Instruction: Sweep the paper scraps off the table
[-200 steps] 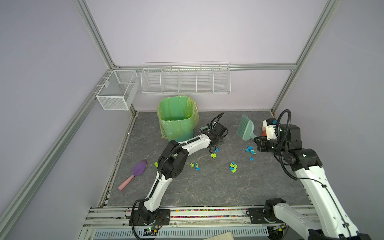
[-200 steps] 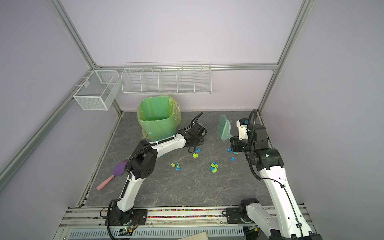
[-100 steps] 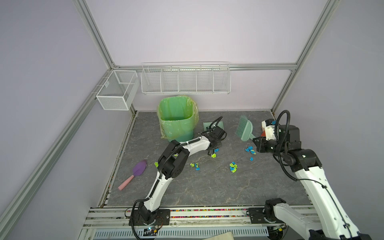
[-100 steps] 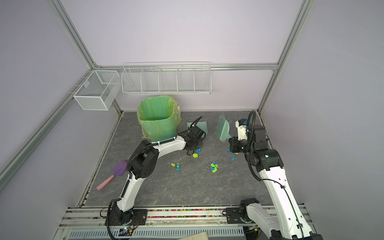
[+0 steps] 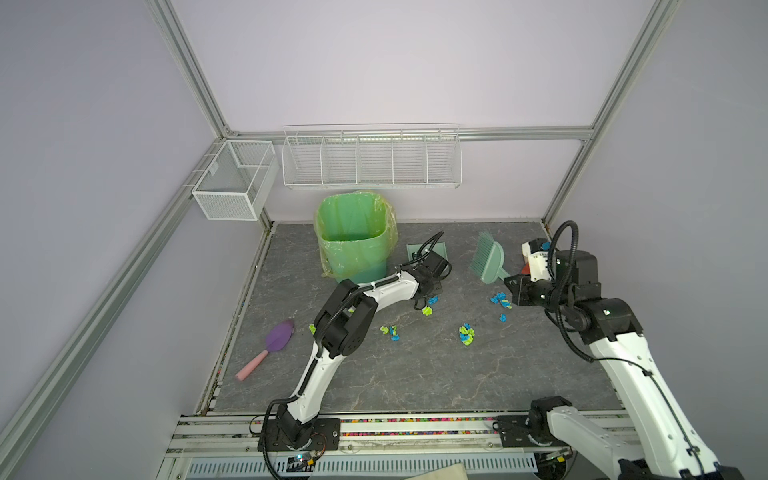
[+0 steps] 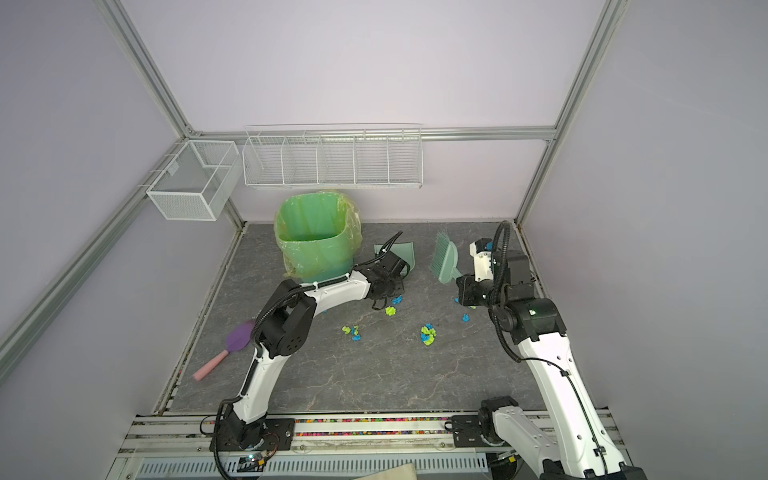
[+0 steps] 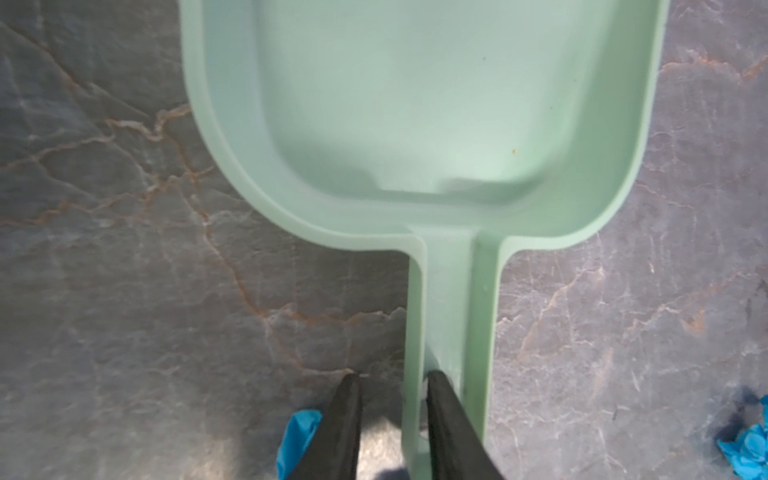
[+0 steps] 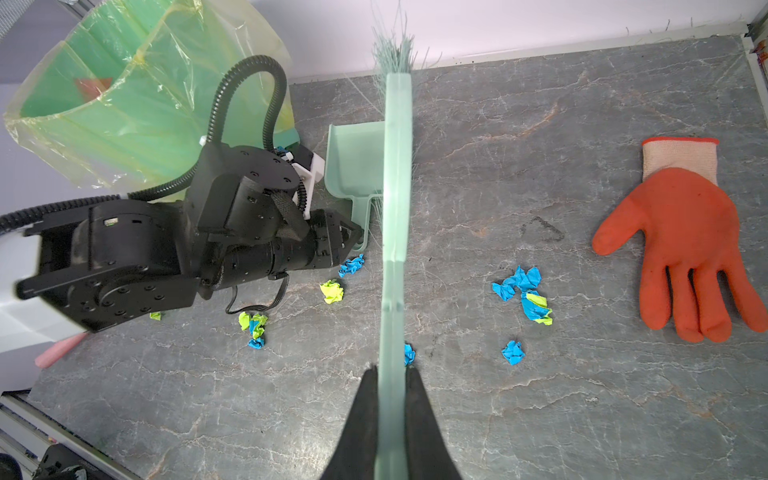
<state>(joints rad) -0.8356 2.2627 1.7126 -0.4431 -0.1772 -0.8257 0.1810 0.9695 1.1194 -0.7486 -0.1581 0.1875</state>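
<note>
Table [image 5: 415, 374]: dark grey slab, pale marble-like veins, aluminium rails along the edges.

Toward the left edge: purple scoop [image 5: 279, 336] with pink handle, lying flat.

Paper scraps [image 5: 466, 334]: tiny crumpled wads, bright blue and lime-green, a few clumped in two-colour pairs. Loose on the table at about mid-depth, from left of centre to right of centre. No clear long axis on any single wad. Scatter as a whole runs roughly parallel to the near edge.

Right gripper [image 8: 392, 370]: pressed tight on the flat handle of the mint brush [image 8: 397, 166]. Brush seen edge-on, long axis near to far, bristles toward the far edge.

Left gripper [image 7: 390, 376]: slightly spread, astride one wall of the dustpan [image 7: 415, 104] handle, with a gap beside the outer finger. Not pinching. Dustpan flat, mouth toward the far edge.

Toward the right edge: orange glove [image 8: 685, 232], flat, cuff farthest.

By the far edge, left of centre: green lined bin [image 5: 353, 241], upright.
</note>
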